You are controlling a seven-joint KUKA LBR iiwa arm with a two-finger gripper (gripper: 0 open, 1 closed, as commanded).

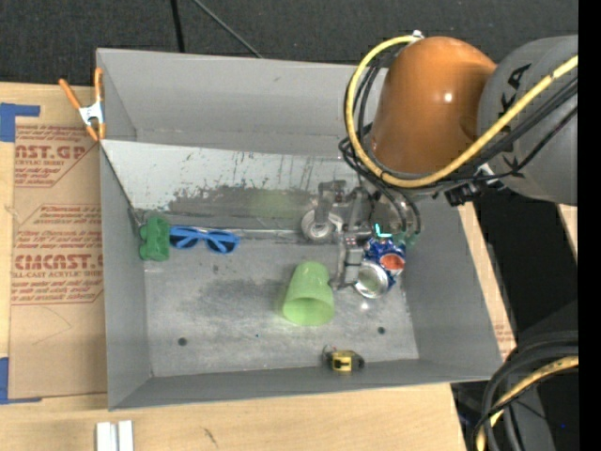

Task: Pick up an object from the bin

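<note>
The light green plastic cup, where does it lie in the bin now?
In the camera view the green cup lies on its side, right of the centre of the grey bin, just left of the blue-and-red metal can.

end effector (349, 269) beside green cup (308, 295), can (381, 265)

- Fairly bright, even light falls from above on the grey bin (235, 92); its far wall looks pale.
- A small white glare spot sits on the orange cover (423, 125) of the arm (540, 120).
- Soft shadow lies under the arm near the bin's right wall.
</note>
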